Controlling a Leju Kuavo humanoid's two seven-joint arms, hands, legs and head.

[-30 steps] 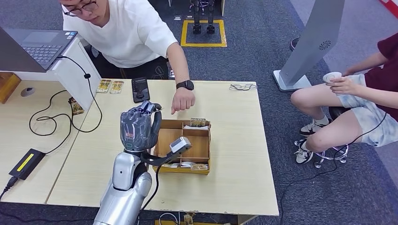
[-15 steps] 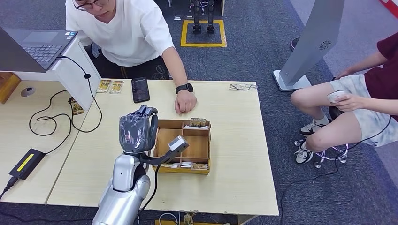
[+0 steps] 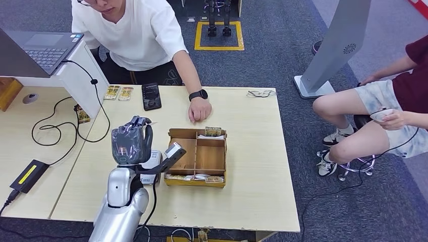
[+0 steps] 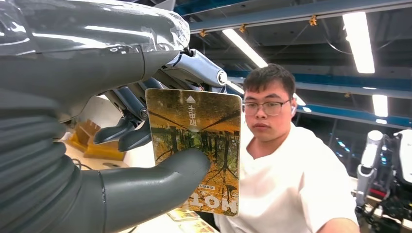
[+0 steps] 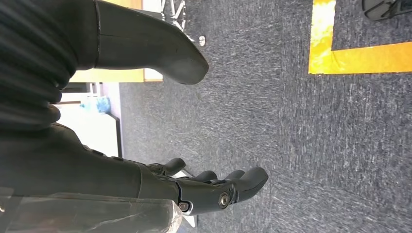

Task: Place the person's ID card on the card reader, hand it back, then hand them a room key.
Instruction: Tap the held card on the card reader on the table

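Silver-armed, the left robot hand (image 3: 132,143) now stands over the desk by a white device left of the light-brown wooden compartment box (image 3: 198,157); half a second ago it was raised against that box's left wall, so it has shifted left and toward the robot. In the left wrist view its thick grey thumb and darker fingers (image 4: 127,130) pinch a rectangular room key card printed with an autumn forest picture (image 4: 197,148), held upright, facing the person in the white T-shirt (image 3: 134,33). That person's hand (image 3: 200,109) rests on the desk just behind the box, as before. The right robot hand (image 5: 204,187) hangs over the grey carpet floor (image 5: 291,121), fingers apart and holding nothing.

The pale wooden desk (image 3: 252,151) also carries a black smartphone (image 3: 151,96), two small printed cards (image 3: 118,93) beside it, a pair of glasses (image 3: 261,93) at the far edge, black cables (image 3: 60,126) and a black device with a yellow stripe (image 3: 28,175). A grey laptop (image 3: 35,50) sits on a white stand. A seated person in a dark red top (image 3: 398,96) is to the right, now holding a white object lower, beside the thigh.
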